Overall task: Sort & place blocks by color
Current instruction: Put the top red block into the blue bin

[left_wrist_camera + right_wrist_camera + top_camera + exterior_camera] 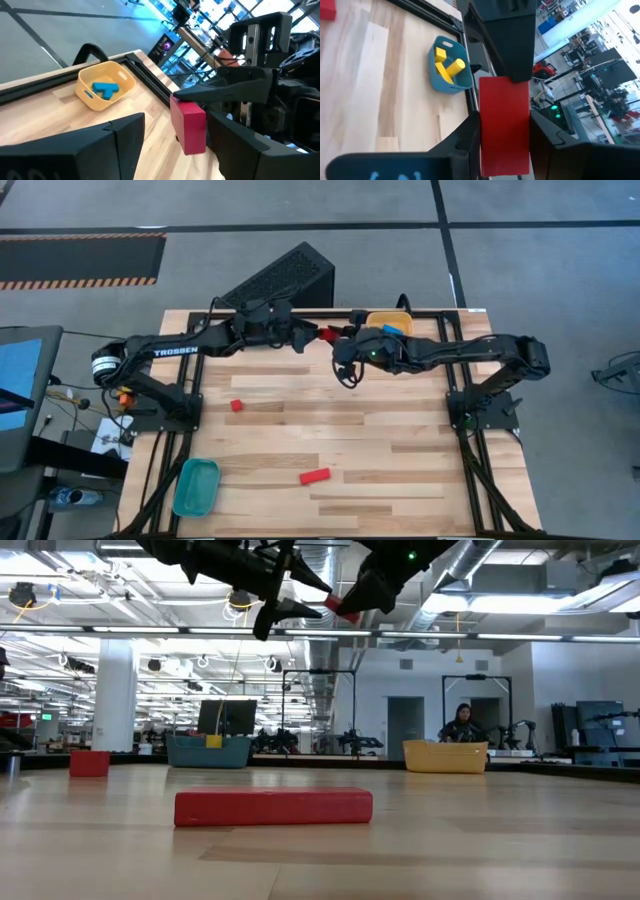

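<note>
A red bar block [325, 333] hangs in the air over the far middle of the table, between my two grippers. My right gripper [340, 340] comes from the table's right and is shut on the block [504, 115]. My left gripper [307, 336] comes from the left and is open, its fingers [125, 135] on either side of the block's other end [189, 125]. In the low view the block [345, 606] shows high above the table. A red cube [236, 405] and a second red bar [315, 476] lie flat on the table. My right gripper pinches the red bar's long sides [504, 150] between its two fingers [467, 137], at the end nearest it. The fingers come roughly level from the table's right side and lie along the bar. The bar is lifted clear, sticking out toward my left gripper. My left gripper stands around the bar's free end; whether a finger touches it, I cannot tell.
A yellow bin [392, 317] with blue blocks [106, 89] stands at the far edge, just behind the grippers. An empty teal bin [195, 486] sits at the near left; another bin, with yellow blocks, stands at the far edge by my left arm. A black slanted box [285, 275] stands beyond the far edge.
</note>
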Action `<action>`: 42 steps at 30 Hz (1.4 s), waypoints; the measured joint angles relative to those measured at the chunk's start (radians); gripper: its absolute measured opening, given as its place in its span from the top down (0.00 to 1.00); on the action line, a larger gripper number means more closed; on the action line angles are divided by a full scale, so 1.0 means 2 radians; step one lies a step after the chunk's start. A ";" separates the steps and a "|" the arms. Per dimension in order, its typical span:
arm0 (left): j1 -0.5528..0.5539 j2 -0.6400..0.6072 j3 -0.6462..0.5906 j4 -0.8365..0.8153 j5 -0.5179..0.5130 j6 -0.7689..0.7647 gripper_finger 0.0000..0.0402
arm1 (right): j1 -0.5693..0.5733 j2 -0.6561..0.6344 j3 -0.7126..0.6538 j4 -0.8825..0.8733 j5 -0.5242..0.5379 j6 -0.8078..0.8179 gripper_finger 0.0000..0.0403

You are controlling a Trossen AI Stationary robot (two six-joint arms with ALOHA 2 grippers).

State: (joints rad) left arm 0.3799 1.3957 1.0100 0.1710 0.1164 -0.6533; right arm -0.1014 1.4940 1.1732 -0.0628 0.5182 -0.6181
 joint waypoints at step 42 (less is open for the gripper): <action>0.013 0.048 0.001 0.067 0.029 -0.033 0.71 | -0.030 0.000 0.000 0.009 -0.028 -0.006 0.69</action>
State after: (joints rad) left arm 0.4052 1.4918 1.0119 0.3058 0.1737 -0.7194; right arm -0.1606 1.4940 1.1732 -0.0449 0.4618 -0.6292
